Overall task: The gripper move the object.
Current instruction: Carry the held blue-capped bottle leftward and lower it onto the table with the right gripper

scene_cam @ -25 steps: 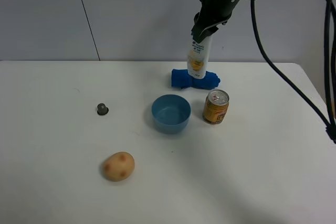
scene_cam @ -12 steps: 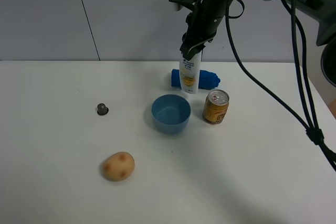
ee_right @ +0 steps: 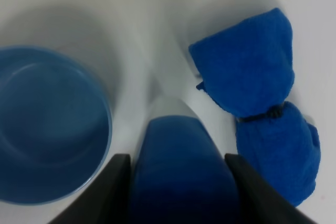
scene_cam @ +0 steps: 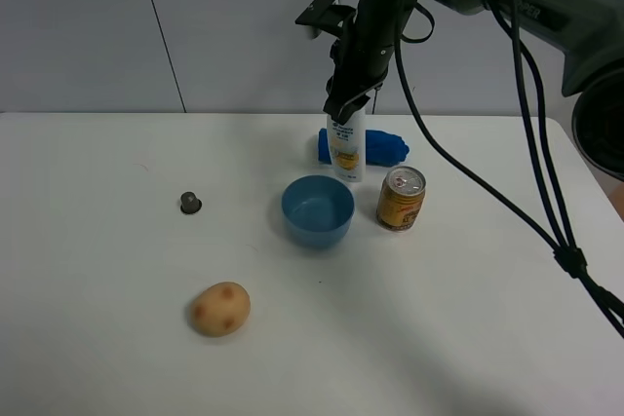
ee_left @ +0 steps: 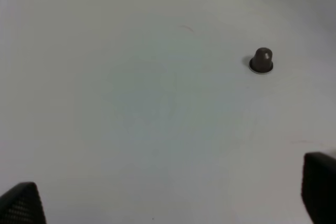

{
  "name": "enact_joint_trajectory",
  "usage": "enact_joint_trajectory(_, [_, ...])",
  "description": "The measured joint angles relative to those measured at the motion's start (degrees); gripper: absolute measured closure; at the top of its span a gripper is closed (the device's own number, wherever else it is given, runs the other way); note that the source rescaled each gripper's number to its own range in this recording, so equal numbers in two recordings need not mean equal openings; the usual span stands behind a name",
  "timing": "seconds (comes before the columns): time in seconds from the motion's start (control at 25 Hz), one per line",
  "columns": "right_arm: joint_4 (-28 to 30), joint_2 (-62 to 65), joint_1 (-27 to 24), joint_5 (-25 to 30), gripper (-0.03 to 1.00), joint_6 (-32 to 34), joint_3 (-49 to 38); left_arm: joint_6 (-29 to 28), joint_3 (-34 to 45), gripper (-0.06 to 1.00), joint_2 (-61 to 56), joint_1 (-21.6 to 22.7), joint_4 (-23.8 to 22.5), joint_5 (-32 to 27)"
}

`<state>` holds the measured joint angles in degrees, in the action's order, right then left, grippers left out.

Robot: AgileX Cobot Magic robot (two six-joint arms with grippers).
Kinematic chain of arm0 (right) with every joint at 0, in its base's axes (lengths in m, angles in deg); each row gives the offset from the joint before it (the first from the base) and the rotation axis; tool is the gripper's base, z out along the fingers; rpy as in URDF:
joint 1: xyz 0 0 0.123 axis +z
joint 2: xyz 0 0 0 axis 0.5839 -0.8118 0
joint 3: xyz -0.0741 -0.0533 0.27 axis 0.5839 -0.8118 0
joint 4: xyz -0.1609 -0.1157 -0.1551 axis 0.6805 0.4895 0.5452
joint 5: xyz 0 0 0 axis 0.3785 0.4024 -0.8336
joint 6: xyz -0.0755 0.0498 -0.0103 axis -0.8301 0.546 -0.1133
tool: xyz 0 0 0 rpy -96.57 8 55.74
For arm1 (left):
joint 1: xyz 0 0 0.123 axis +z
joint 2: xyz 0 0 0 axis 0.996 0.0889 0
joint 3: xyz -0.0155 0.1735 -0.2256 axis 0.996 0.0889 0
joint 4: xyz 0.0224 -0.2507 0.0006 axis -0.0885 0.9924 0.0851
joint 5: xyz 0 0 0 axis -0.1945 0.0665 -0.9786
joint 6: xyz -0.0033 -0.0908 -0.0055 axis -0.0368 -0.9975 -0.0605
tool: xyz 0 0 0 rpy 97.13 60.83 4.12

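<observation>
The white shampoo bottle with a yellow-orange label is held upright just over the table's back, in front of the blue rolled cloth. My right gripper is shut on its top from above. In the right wrist view the bottle's blue cap fills the space between the two dark fingers. My left gripper is not seen in the exterior view; in the left wrist view its finger tips stand far apart over bare table, holding nothing.
A blue bowl sits just in front of the bottle, also in the right wrist view. A yellow drink can stands right of the bowl. A small dark cap and a potato lie on the left.
My right gripper has carried the bottle down and to the left, from above the cloth's middle to the cloth's left end behind the bowl.
</observation>
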<state>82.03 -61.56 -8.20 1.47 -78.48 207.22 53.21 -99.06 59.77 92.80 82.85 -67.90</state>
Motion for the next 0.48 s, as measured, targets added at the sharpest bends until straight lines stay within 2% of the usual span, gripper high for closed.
enact_joint_trajectory(0.48, [0.7,-2.2,0.1,-1.8,0.97,-0.1,0.0,0.0,0.0,-0.06,0.0,0.0,0.0,0.0])
